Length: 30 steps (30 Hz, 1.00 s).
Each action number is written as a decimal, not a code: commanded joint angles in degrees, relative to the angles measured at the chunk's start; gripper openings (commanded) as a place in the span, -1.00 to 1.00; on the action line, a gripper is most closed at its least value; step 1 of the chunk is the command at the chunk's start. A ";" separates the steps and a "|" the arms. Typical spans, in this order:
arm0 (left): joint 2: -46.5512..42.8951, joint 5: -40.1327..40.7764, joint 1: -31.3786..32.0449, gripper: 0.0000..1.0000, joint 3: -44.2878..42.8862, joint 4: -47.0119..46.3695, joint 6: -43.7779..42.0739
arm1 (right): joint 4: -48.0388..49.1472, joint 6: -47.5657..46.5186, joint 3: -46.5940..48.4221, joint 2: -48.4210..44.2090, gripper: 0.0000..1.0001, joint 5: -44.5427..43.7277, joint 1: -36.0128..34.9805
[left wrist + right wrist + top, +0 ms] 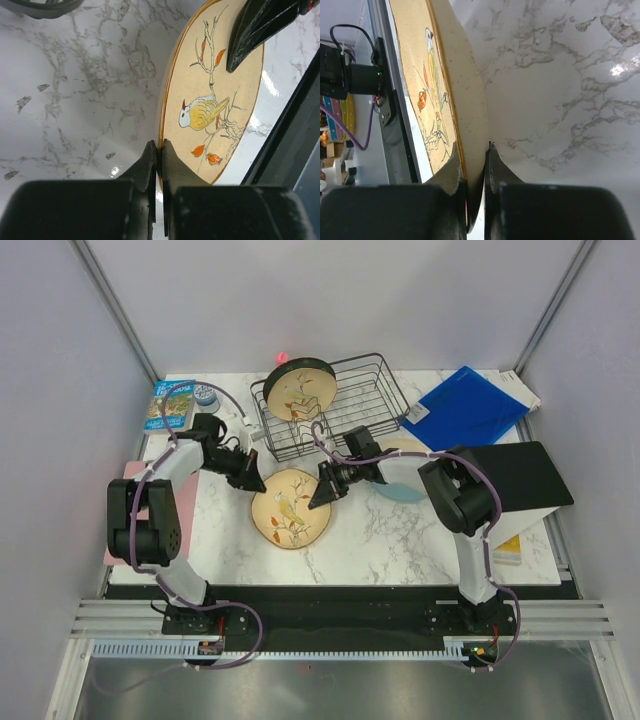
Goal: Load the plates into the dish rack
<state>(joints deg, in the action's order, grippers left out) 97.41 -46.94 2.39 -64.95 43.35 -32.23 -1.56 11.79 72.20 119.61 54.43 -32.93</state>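
As if to share its weight and tip it upright for racking, the left gripper (256, 483) pinches the round tan ceramic bird plate (291, 510) at ten o'clock and the right gripper (319, 496) at two, mid-table, at six o'clock from the black wire dish rack (380, 390)

Both arms are built alike. In the top view the left arm (152, 525) has its base at 7 o'clock and the right arm (455, 490) has its base at 5 o'clock. Each alternates chunky matt-black joint housings with smooth white link tubes. A thin purple cable runs along each arm, looping free near the base and again towards the wrist. A small orange-red fitting shows just below each base. The left gripper (158, 145) and the right gripper (473, 146) carry matt-black fingers, broad and blocky at the root and narrowing to thin, slightly curved tips.
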 commanded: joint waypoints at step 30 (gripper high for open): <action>-39.84 36.39 -1.07 0.89 19.33 -27.71 16.67 | -17.27 -76.83 45.39 -10.19 -1.00 -30.70 3.22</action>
<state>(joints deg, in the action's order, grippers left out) 58.13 -13.78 1.56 -44.56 21.80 -18.83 -34.17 -55.88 117.03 109.51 26.17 -29.41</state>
